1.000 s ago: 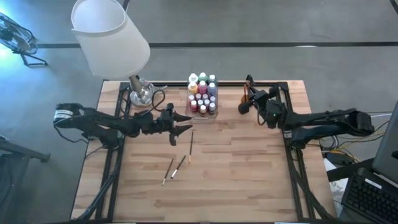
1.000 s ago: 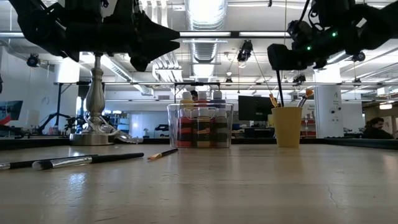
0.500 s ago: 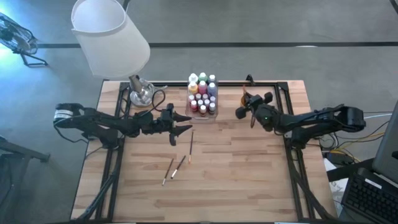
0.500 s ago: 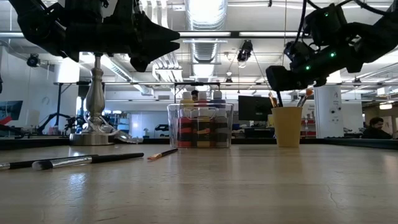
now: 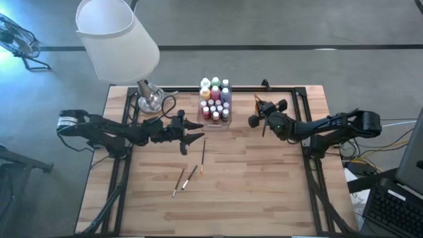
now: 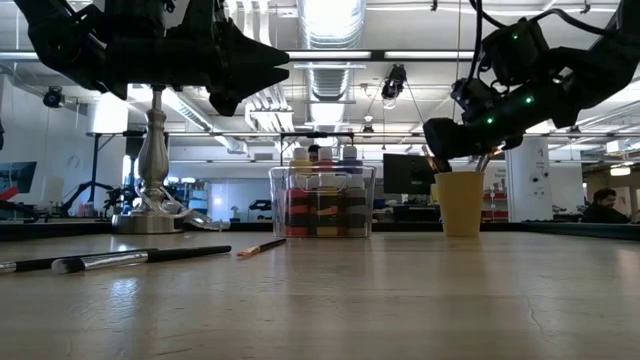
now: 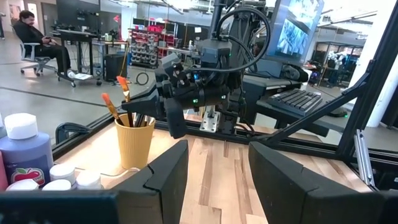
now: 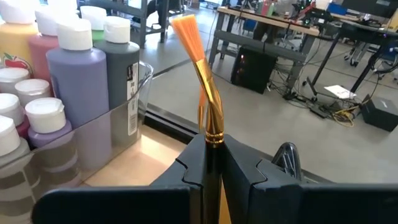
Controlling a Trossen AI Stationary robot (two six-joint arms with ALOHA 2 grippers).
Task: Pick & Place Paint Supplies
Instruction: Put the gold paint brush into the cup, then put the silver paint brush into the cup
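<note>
Right wrist view: right gripper clamped on brush, bristles up, bottles beside. Left gripper empty, jaws apart, three brushes on tabletop below.

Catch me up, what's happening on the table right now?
The right tool is shut on an orange-bristled paintbrush, holding it at the yellow cup beside the clear box of paint bottles. The left tool is open and hangs above the table near the box, holding nothing. Three more brushes lie on the table, not yet picked up.
</note>
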